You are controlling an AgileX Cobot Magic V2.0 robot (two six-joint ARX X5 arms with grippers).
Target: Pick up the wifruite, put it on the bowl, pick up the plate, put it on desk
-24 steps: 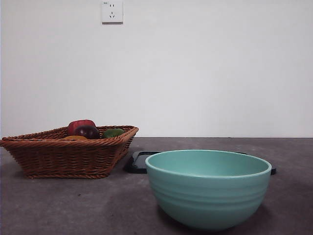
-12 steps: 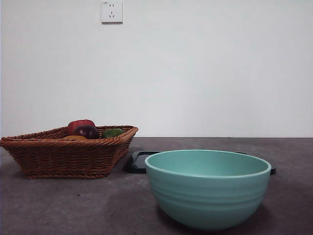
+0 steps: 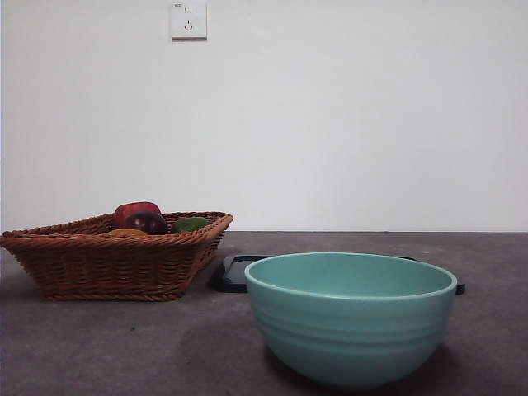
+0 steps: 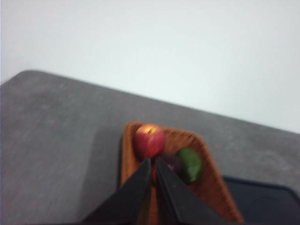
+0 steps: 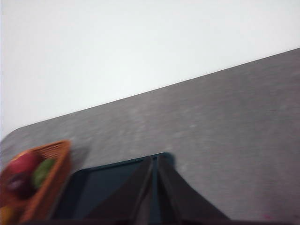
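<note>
The wifruite (image 3: 125, 233) shows green over the rim of the wicker basket (image 3: 107, 264), at the left. The mint-green bowl (image 3: 351, 318) stands empty at the front right on the desk (image 3: 124, 346). A flat black plate (image 3: 235, 273) lies behind the bowl. No gripper is in the front view. My left gripper (image 4: 153, 162) is shut and empty, high above the basket (image 4: 206, 187); the wifruite shows just right of its jaws. My right gripper (image 5: 154, 159) is shut and empty, above the plate (image 5: 103, 187).
In the basket lie a red fruit (image 4: 149, 140), a dark purple fruit (image 4: 173, 163) and an orange-yellow fruit (image 4: 190, 165). The plate's corner (image 4: 262, 201) lies beside the basket. A white wall with a socket (image 3: 188, 19) stands behind the desk.
</note>
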